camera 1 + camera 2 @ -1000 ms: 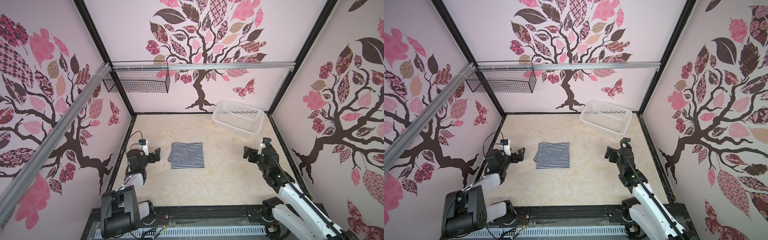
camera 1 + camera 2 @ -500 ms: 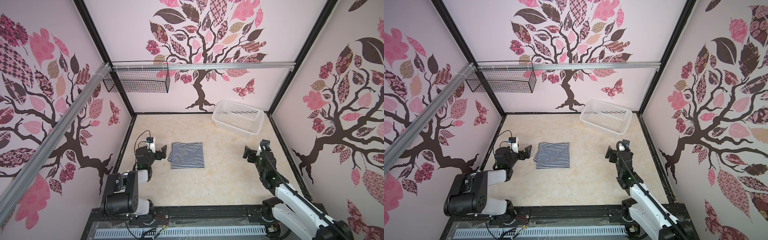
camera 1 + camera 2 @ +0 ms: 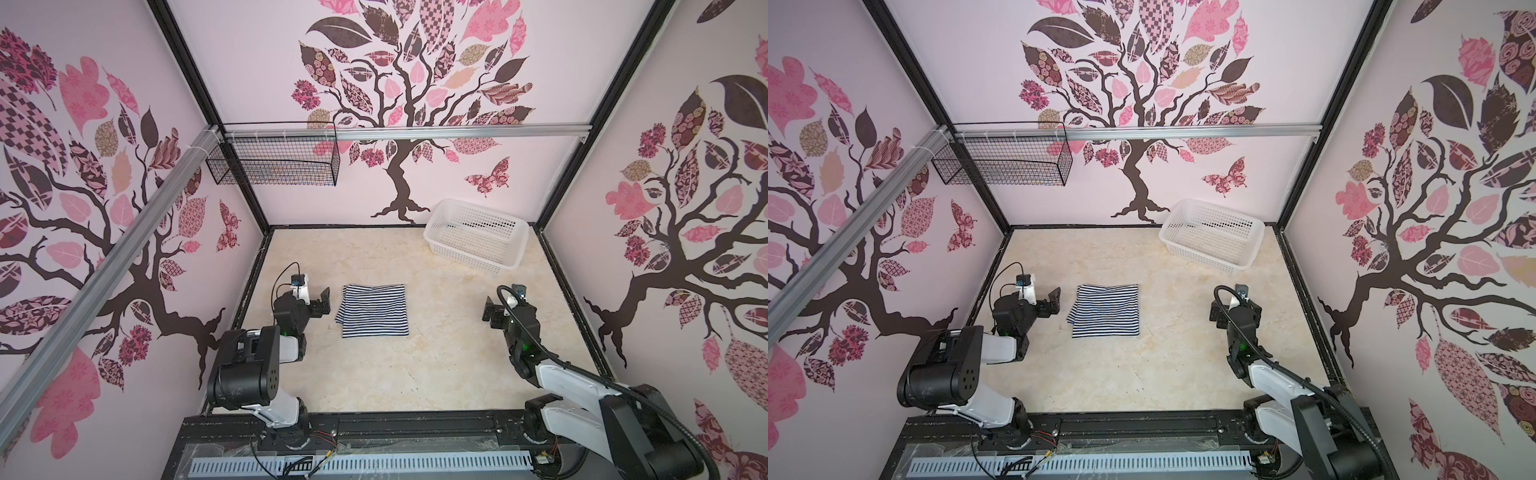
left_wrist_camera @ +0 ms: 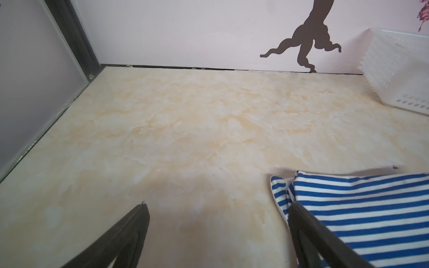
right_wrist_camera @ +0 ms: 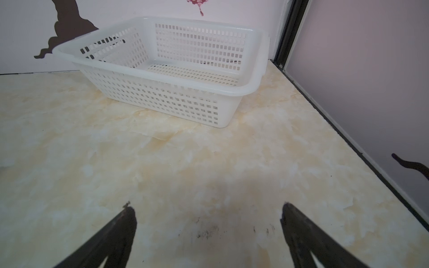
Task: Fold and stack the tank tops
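A: What is the surface like?

B: The table (image 3: 374,374) is a smooth, cream slab with pale orange marbling and a few dark scuffs near the front. Pale pink walls (image 3: 478,54) close it in on three sides. They carry brown tree decals (image 3: 401,183) with patterned pink leaves, and black frame posts (image 3: 183,62) stand in the corners.

A: Anything fixed up high?

B: An aluminium rail (image 3: 457,132) crosses the back wall, and a black wire basket (image 3: 274,164) hangs from it at the left corner.

A: And on the table?

B: A white plastic basket (image 3: 473,241) sits at the back right. It is rectangular with a rounded rim, and its walls and floor are perforated.

A: Where are the tank tops?

B: The tank tops (image 3: 374,309) lie left of centre as a flat, roughly square folded pile. They are soft cloth in navy and white stripes. In the left wrist view a second striped layer pokes out at the edge.

A: The grippers?

B: The left gripper (image 3: 323,302) sits low just beside the pile's left edge. Its jaws are spread wide with nothing between them. The right gripper (image 3: 491,311) is well apart on the right, over bare table. It is likewise wide open and empty, facing the white basket.
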Robot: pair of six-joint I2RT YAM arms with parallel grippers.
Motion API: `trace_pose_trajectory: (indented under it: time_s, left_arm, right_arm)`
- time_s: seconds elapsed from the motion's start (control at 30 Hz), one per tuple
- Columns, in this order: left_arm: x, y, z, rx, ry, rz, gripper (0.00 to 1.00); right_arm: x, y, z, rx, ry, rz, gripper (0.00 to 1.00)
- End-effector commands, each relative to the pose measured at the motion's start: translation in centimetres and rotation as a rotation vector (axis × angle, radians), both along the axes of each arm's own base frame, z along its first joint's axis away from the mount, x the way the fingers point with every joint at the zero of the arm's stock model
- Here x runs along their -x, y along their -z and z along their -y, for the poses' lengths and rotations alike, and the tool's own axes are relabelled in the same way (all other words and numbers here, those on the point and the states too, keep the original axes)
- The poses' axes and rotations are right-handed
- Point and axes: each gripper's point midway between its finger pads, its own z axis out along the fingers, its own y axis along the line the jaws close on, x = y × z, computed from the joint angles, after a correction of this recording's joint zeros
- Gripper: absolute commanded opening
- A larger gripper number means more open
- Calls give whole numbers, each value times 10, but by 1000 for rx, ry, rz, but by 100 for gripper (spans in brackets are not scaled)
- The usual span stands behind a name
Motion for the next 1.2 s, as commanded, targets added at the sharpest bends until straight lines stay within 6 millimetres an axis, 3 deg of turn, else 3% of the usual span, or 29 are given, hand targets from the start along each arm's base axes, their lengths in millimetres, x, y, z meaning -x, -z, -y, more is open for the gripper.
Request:
trace_pose_trajectory:
  time_s: [0.0,0.33,0.47,0.57,1.0,1.17]
  left_arm:
    - [-1,-6,0,-5,-7,24,97]
    - [-1,-4,1,-3,-1,7,97]
    - [-2,-3,4,-2,22,0,97]
    - [-2,-4,6,0,39,4,97]
    - [-2,-4,5,-5,32,3,97]
    - [-4,-2,-14,-2,-94,-8,97]
  right_arm:
    - [-14,-20,5,28,22,100,100]
    - [-36,-22,37,-116,34,165,100]
    - [-45,-15,35,-107,10,160,100]
    - [-55,1,31,-100,-16,133,100]
    - [-56,2,28,-78,-20,121,100]
    - [-56,3,28,-77,-19,121,100]
